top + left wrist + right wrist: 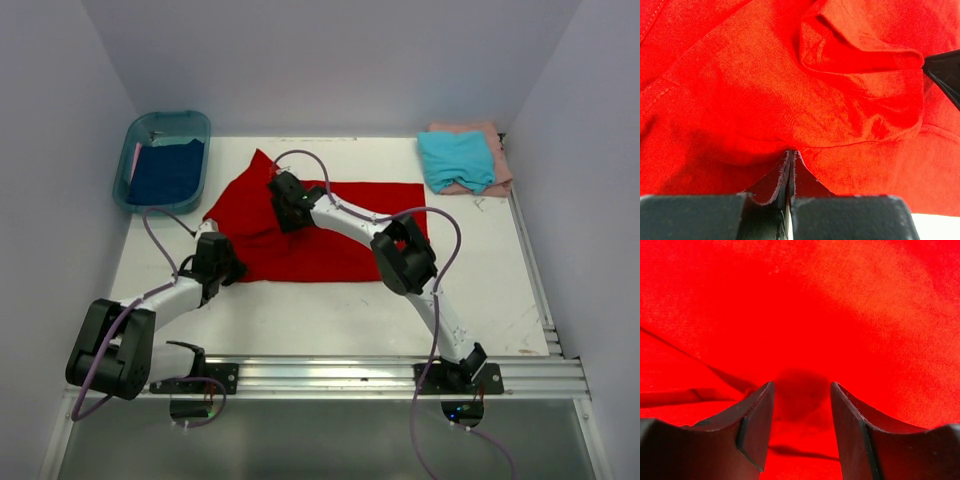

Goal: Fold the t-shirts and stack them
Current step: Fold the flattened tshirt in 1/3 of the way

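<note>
- Found left gripper [791, 155] clenched on a pinch of the red t-shirt [310, 255], with cloth tented up at the fingertips.
- Found right gripper [802, 390] released, jaws apart just above red cloth, with nothing between them.
- Located red t-shirt spread over the middle of the table [330, 310], partly covered by the right arm; could not trace its whole outline in either wrist view, the right one filled edge to edge with red.
- Could not identify a dark part [947, 75] cut off at the right edge of the left wrist view.
- Located teal t-shirt [457, 158] folded at far right, on top of pink t-shirt [500, 165]; saw only pink margins.
- Located dark blue t-shirt [165, 172] inside teal tub [170, 117] at far left, partly veiled by the tub wall.
</note>
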You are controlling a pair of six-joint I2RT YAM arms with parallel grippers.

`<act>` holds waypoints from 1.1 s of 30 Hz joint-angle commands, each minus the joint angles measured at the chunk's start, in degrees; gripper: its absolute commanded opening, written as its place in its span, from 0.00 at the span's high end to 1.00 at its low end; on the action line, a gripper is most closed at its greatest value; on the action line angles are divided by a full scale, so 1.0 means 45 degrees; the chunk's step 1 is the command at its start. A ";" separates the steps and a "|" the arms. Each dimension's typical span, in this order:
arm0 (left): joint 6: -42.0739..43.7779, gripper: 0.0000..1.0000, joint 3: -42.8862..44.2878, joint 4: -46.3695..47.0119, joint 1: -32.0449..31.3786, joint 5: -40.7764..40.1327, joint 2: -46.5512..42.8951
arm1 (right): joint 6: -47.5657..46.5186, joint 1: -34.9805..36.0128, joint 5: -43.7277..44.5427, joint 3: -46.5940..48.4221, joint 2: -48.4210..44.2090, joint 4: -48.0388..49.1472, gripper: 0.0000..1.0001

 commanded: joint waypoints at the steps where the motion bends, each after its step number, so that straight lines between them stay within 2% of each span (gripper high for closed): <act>1: 0.0411 1.00 -0.0386 -0.1502 -0.0033 -0.0241 0.0016 | 0.0303 -0.0065 0.0797 -0.1058 -0.1244 0.0860 0.47; 5: 0.0470 1.00 -0.0483 -0.1561 -0.0052 -0.0260 -0.0063 | -0.0027 -0.0007 0.0878 -0.3031 -0.3235 0.2460 0.46; 8: 0.0411 1.00 -0.0581 -0.1522 -0.0033 -0.0280 -0.0161 | -0.0905 0.0052 -0.1110 -0.3777 -0.4526 0.3517 0.50; 9: 0.0392 1.00 -0.0600 -0.1483 -0.0033 -0.0241 -0.0199 | -0.1023 0.0072 -0.2412 -0.3390 -0.4528 0.3344 0.50; 13: 0.0353 1.00 -0.0483 -0.1404 -0.0052 -0.0182 -0.0063 | -0.1784 0.0072 -0.5441 -0.1320 -0.3227 0.2017 0.60; 15: 0.0372 1.00 -0.0386 -0.1463 -0.0052 -0.0124 -0.0024 | -0.2098 0.0091 -0.6230 0.0410 -0.2268 0.0945 0.65; 16: 0.0372 1.00 -0.0386 -0.1482 -0.0033 -0.0123 -0.0043 | -0.2350 0.0072 -0.7162 0.1099 -0.1277 0.0534 0.65; 17: 0.0353 1.00 -0.0366 -0.1502 -0.0052 -0.0123 -0.0063 | -0.2527 0.0091 -0.7500 0.2479 -0.0667 -0.0340 0.64; 20: 0.0294 1.00 -0.0385 -0.1580 -0.0033 -0.0143 -0.0219 | -0.2957 0.0091 -0.8419 0.4652 0.1074 -0.1652 0.59; 22: 0.0275 1.00 -0.0386 -0.1600 -0.0052 -0.0201 -0.0394 | -0.3114 0.0091 -0.8810 0.4934 0.1485 -0.1755 0.61; 23: 0.0274 1.00 -0.0424 -0.1619 -0.0052 -0.0202 -0.0414 | -0.3134 0.0091 -0.9353 0.4934 0.1623 -0.1620 0.66; 24: 0.0255 1.00 -0.0405 -0.1581 -0.0052 -0.0182 -0.0473 | -0.3076 0.0091 -0.9533 0.4876 0.1663 -0.1541 0.85; 25: 0.0255 1.00 -0.0405 -0.1561 -0.0033 -0.0182 -0.0454 | -0.3037 0.0091 -0.9728 0.4837 0.1702 -0.1463 0.97; 26: 0.0235 1.00 -0.0386 -0.1561 -0.0052 -0.0143 -0.0454 | -0.2998 0.0091 -1.0194 0.4817 0.1780 -0.1404 1.00; 33: 0.0235 1.00 -0.0405 -0.1405 -0.0033 -0.0123 -0.0259 | -0.3016 0.0169 -1.3006 0.4662 0.2268 -0.1677 1.00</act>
